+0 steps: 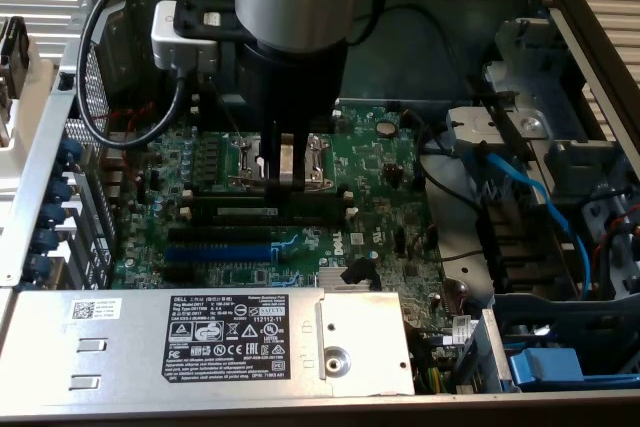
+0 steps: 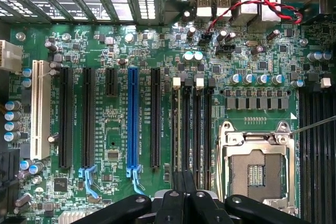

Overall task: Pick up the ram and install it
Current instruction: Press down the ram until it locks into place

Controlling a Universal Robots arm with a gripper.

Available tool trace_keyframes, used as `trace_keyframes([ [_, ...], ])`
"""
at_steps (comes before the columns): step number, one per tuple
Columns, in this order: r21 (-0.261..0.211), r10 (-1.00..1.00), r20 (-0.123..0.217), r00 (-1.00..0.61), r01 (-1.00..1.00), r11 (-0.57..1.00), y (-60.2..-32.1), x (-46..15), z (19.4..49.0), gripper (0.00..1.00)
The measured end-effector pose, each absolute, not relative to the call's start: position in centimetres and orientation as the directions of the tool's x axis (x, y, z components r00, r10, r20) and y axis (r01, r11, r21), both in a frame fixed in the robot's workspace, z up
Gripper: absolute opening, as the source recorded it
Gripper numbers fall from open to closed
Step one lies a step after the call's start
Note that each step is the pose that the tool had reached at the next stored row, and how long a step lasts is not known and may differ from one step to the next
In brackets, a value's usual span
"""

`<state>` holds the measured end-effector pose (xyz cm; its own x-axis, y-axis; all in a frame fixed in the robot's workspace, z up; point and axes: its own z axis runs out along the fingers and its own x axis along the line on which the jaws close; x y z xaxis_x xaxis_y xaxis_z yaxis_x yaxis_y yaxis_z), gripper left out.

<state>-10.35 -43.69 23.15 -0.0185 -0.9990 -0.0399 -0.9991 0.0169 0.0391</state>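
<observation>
My hand (image 1: 288, 179) is pressed together, with nothing pinched that I can see, and points straight down at the bank of memory slots (image 2: 186, 129) in the middle of the motherboard (image 1: 390, 162). The ram (image 1: 270, 210) lies directly under my fingertips, on edge in one of those slots. Its long axis runs along the slot, from the exterior view's left to its right. I judge my tips are on or just above its top edge near mid-length, but I cannot tell whether they touch it or whether it is fully seated. Just beside the slots, the CPU socket (image 2: 255, 169) is empty. Farther off, the blue slot (image 2: 132, 119) is also empty. The computer case (image 1: 30, 147) holds everything.
</observation>
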Motion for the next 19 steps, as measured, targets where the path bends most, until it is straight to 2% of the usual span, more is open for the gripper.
trace_keyframes([
  [19,0.039,-0.999,-0.039,-0.018,-0.999,0.017,-43.69,-10.35,22.94,0.10],
])
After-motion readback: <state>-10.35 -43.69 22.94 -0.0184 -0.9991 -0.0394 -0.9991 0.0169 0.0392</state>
